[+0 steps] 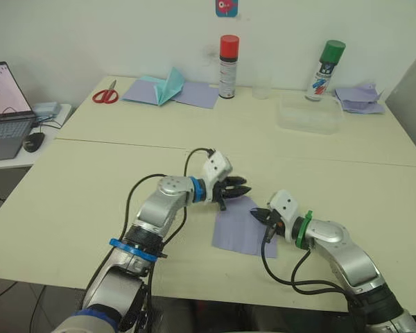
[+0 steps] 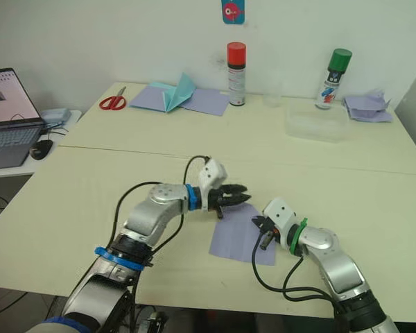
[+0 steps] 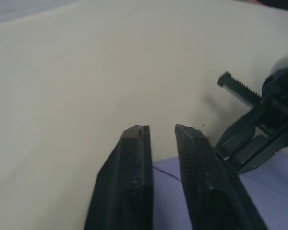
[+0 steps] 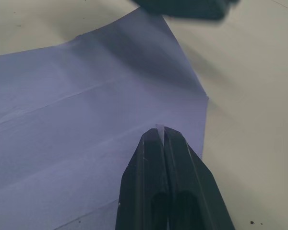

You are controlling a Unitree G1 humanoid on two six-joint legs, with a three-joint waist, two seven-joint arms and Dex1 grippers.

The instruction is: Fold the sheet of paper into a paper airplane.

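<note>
1. The table is a pale yellow surface. A seam divides it into a near and a far section; the sheet of paper lies flat on the near section, between the two arms.
2. At the far left, off the table, an open laptop sits on a lower white desk with one mouse beside it.
3. Along the far edge lie wider lavender sheets carrying one teal folded shape. A second small pile of lavender paper lies at the far right.
4. One clear plastic tray stands near the green-capped can.
5. There are two spray cans: one red-capped, one green-capped. One pair of red-handled scissors lies at the far left.
6. The left tool hovers over the sheet's far corner. The left wrist view shows what the head views leave unclear: its fingers stand a little apart with nothing between them, and the right tool's fingers show beyond them.
7. The right tool is closed on the sheet's right edge. The right wrist view shows a sliver of paper pinched at the fingertips, and straight creases across the sheet.
</note>
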